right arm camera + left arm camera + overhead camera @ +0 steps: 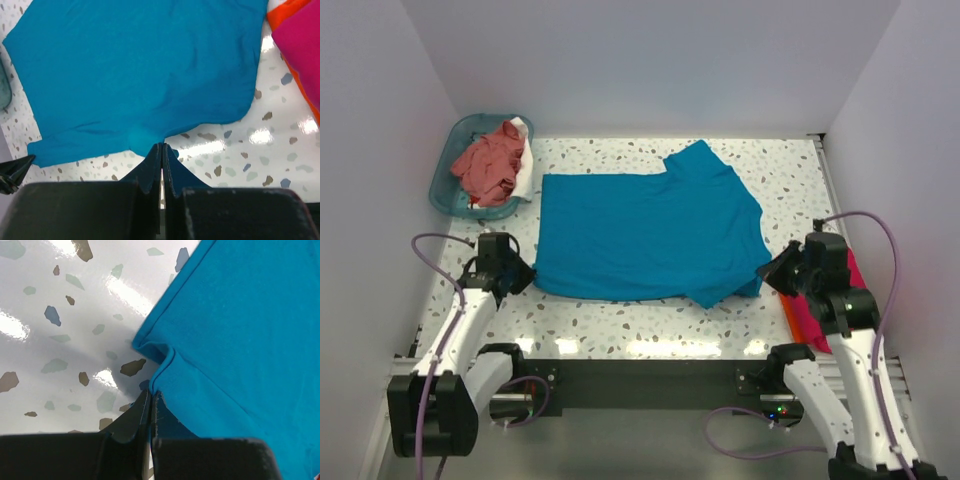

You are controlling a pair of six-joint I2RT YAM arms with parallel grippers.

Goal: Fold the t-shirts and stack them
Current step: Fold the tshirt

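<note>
A large teal-blue t-shirt [640,235] lies spread flat on the speckled table, one sleeve pointing to the back right. My left gripper [525,275] is at its near left corner, shut on the hem [165,365], with the jaws pressed together [151,396]. My right gripper [772,272] is at its near right edge, shut on the cloth edge [145,135], with the jaws together [162,146]. A magenta-pink t-shirt [817,322] lies on an orange one [788,310] under my right arm; both show in the right wrist view [300,45], [282,12].
A translucent teal basket [448,175] at the back left holds a crumpled salmon-pink shirt [490,160] and a white one [525,170]. White walls close in the table on three sides. A metal rail [830,190] runs along the right edge.
</note>
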